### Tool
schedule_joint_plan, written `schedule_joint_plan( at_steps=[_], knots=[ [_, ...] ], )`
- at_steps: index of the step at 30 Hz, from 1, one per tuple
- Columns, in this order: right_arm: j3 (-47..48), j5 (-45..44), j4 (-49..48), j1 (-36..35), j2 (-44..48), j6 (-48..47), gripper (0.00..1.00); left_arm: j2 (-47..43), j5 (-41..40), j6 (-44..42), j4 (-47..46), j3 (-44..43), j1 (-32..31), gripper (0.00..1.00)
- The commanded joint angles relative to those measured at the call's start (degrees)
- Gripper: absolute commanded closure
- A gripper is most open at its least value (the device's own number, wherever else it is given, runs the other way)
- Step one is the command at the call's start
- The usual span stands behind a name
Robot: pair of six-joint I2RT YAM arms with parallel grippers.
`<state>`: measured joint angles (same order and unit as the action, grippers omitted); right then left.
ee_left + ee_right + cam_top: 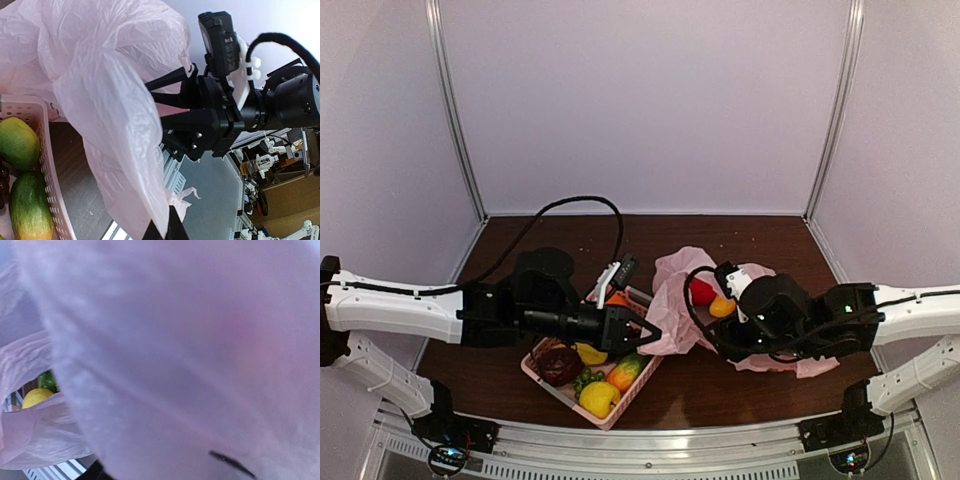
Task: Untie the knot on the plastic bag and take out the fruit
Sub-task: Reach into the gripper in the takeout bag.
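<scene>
The pink plastic bag (672, 290) lies open and crumpled at mid-table, right of the basket. A red apple (701, 291) and an orange (723, 307) show in its mouth. My left gripper (644, 335) is shut on the bag's left edge; in the left wrist view the film (115, 115) hangs pinched between the fingertips (167, 229), and a short twisted strip (192, 196) sticks out beyond them. No tied knot shows. My right gripper (718, 287) reaches into the bag's folds (167, 97). Pink film (190, 355) covers the right wrist view, hiding its jaws.
A pink latticed basket (548, 381) stands at front left, below my left gripper. It holds a dark maroon fruit (560, 365), a yellow lemon (600, 398), a green-orange fruit (626, 372) and others. In the left wrist view its rim (46, 150) is at the left.
</scene>
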<state>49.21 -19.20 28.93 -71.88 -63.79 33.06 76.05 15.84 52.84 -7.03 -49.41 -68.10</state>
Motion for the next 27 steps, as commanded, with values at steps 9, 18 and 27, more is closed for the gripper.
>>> schedule_joint_plan(
  at_steps=[9, 18, 27],
  knots=[
    [-5.2, -6.1, -0.3, 11.3, -8.2, 7.2, 0.43, -1.6, 0.5, -4.0, 5.8, -3.0, -0.2, 1.0],
    [-4.5, -7.9, -3.7, 17.9, -18.3, 6.1, 0.41, -2.0, 0.3, -4.5, 6.3, -3.3, -0.2, 1.0],
    [-3.3, -12.2, -5.6, 23.7, -21.6, 3.8, 0.25, -2.6, -0.1, -5.0, 6.8, -2.8, -0.2, 1.0]
  ],
)
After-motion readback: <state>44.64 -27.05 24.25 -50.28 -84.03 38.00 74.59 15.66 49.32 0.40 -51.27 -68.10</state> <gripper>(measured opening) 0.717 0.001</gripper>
